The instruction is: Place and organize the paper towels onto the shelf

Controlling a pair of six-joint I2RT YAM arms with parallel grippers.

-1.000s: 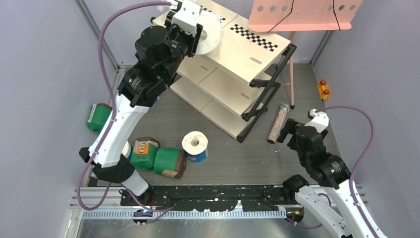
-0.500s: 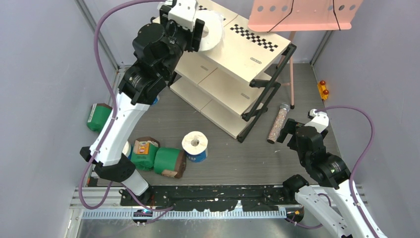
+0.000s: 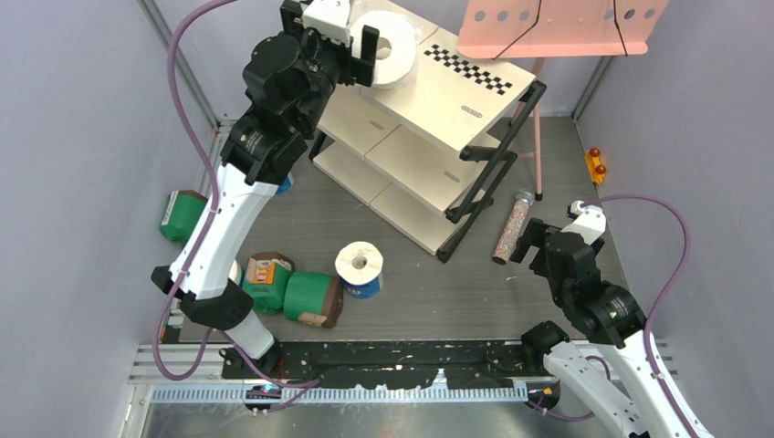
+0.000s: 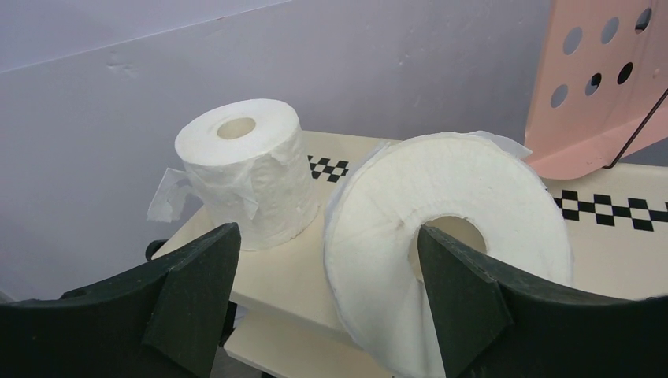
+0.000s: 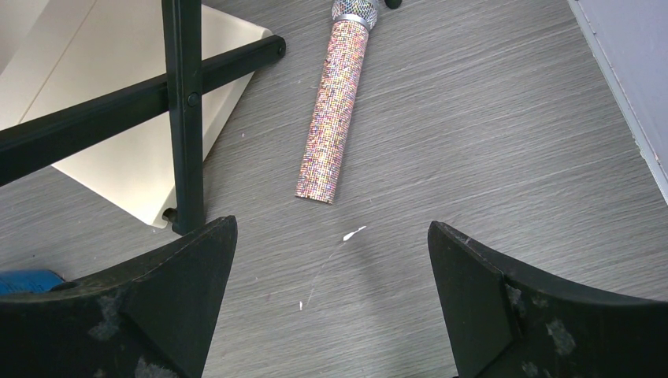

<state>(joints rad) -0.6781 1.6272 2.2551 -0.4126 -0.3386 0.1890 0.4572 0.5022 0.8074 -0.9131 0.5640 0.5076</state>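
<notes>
On the top tier of the shelf (image 3: 456,100), the left gripper (image 4: 327,236) stands with jaws spread wide around a tilted white paper towel roll (image 4: 394,197), not pinching it; a second white roll (image 4: 244,173) stands upright beside it. Best to back straight out without brushing the leaning roll, which might tumble down the slanted board. The right gripper (image 5: 331,228) hangs open near the shelf's foot.

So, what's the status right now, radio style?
Left gripper open, jaws astride a white roll tilted on the top shelf. Second white roll upright beside it. Right gripper open, empty, near speckled tube. Nothing blocking.
</notes>
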